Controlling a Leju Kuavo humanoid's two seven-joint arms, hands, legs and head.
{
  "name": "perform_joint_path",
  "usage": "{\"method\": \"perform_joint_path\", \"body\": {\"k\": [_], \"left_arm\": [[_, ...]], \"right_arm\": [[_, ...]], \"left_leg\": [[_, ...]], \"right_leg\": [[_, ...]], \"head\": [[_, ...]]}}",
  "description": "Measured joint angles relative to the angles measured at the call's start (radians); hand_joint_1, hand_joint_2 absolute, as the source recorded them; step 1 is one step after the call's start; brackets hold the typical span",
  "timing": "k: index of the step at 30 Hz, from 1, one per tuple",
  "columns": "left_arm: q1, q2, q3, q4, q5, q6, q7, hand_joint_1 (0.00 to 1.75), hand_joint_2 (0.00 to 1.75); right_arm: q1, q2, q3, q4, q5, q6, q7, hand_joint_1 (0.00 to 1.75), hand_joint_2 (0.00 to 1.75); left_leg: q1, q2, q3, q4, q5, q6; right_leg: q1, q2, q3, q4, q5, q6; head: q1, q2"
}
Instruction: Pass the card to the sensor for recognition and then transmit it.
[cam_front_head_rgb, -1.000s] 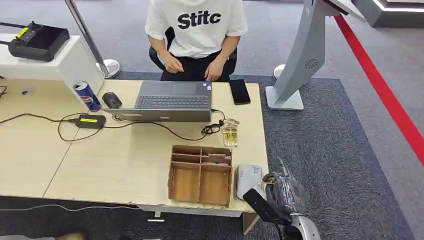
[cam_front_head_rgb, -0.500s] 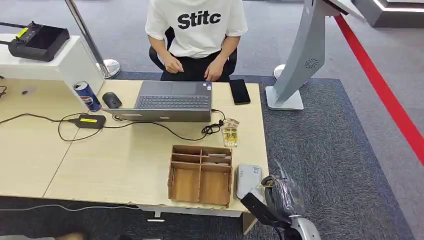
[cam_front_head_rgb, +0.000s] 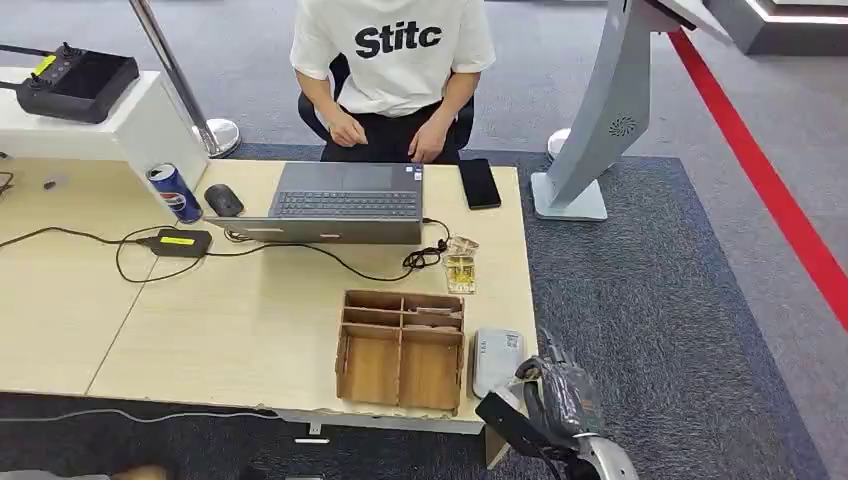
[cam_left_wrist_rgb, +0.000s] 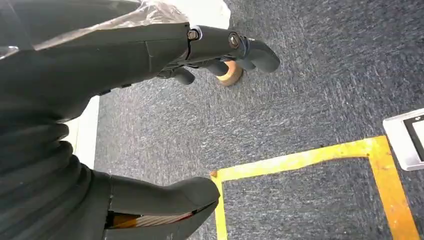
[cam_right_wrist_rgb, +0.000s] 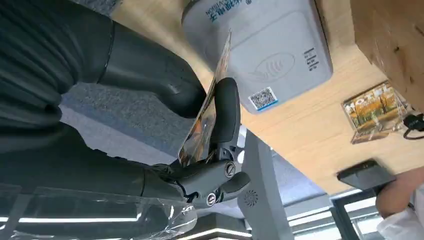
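My right hand (cam_front_head_rgb: 558, 398) hangs just off the table's near right corner and pinches a picture card (cam_right_wrist_rgb: 204, 117) between the thumb (cam_right_wrist_rgb: 150, 70) and a dark finger (cam_right_wrist_rgb: 226, 112). The card stands on edge beside the grey card sensor (cam_front_head_rgb: 497, 360), which lies flat on the table; in the right wrist view the sensor (cam_right_wrist_rgb: 272, 47) sits just beyond the card's tip. I cannot tell whether they touch. My left hand (cam_left_wrist_rgb: 150, 55) hangs over grey carpet with fingers and thumb apart, holding nothing.
A wooden compartment tray (cam_front_head_rgb: 402, 350) stands left of the sensor. Farther back are a small acrylic stand (cam_front_head_rgb: 460, 268), a laptop (cam_front_head_rgb: 345, 200), a phone (cam_front_head_rgb: 479, 183) and a seated person (cam_front_head_rgb: 392, 70). A grey kiosk (cam_front_head_rgb: 600, 120) stands on carpet to the right.
My right hand with the card has drifted a little left and back toward my body, near the sensor's close edge. Nothing else has moved.
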Motion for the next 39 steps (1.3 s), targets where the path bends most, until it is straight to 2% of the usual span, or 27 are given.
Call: {"method": "perform_joint_path", "body": {"k": [6, 17, 19, 24, 27, 32, 39], "left_arm": [[-0.001, 0.0, 0.0, 0.0, -0.005, -0.003, 0.002, 0.0, 1.75], [-0.004, 0.0, 0.0, 0.0, -0.011, -0.006, 0.003, 0.0, 1.75], [-0.005, 0.0, 0.0, 0.0, -0.012, -0.006, 0.003, 0.0, 1.75], [-0.004, 0.0, 0.0, 0.0, -0.011, -0.003, 0.002, 0.0, 1.75], [-0.001, 0.0, 0.0, 0.0, -0.011, -0.002, -0.002, 0.0, 1.75], [-0.001, 0.0, 0.0, 0.0, -0.018, -0.002, -0.002, 0.0, 1.75], [-0.005, 0.0, 0.0, 0.0, -0.037, -0.009, 0.006, 0.0, 1.75]], "right_arm": [[-0.001, -0.007, 0.01, -0.01, -0.009, 0.031, 0.008, 1.75, 1.75], [-0.005, -0.016, 0.025, -0.022, -0.019, 0.043, 0.011, 1.75, 1.75], [-0.005, -0.016, 0.027, -0.025, -0.002, 0.011, 0.02, 1.75, 1.75], [-0.008, -0.016, 0.011, -0.038, 0.06, -0.167, 0.033, 1.75, 1.75], [-0.01, -0.01, -0.017, -0.058, 0.079, -0.265, 0.014, 1.75, 1.75], [-0.035, 0.028, -0.077, -0.104, 0.108, -0.277, -0.043, 1.75, 1.75], [-0.079, 0.103, -0.109, -0.13, 0.11, -0.268, -0.128, 1.75, 1.75]], "left_leg": [[0.0, 0.0, 0.0, 0.0, 0.0, 0.0], [0.0, 0.0, 0.0, 0.0, 0.0, 0.0], [0.0, 0.0, 0.0, 0.0, 0.0, 0.0], [0.0, 0.0, 0.0, 0.0, 0.0, 0.0], [0.0, 0.0, 0.0, 0.0, 0.0, 0.0], [0.0, 0.0, 0.0, 0.0, 0.0, 0.0], [0.0, 0.0, 0.0, 0.0, 0.0, 0.0]], "right_leg": [[0.0, 0.0, 0.0, 0.0, 0.0, 0.0], [0.0, 0.0, 0.0, 0.0, 0.0, 0.0], [0.0, 0.0, 0.0, 0.0, 0.0, 0.0], [0.0, 0.0, 0.0, 0.0, 0.0, 0.0], [0.0, 0.0, 0.0, 0.0, 0.0, 0.0], [0.0, 0.0, 0.0, 0.0, 0.0, 0.0], [0.0, 0.0, 0.0, 0.0, 0.0, 0.0]], "head": [[0.0, 0.0], [0.0, 0.0], [0.0, 0.0], [0.0, 0.0], [0.0, 0.0], [-0.001, 0.0], [0.0, 0.0]]}}
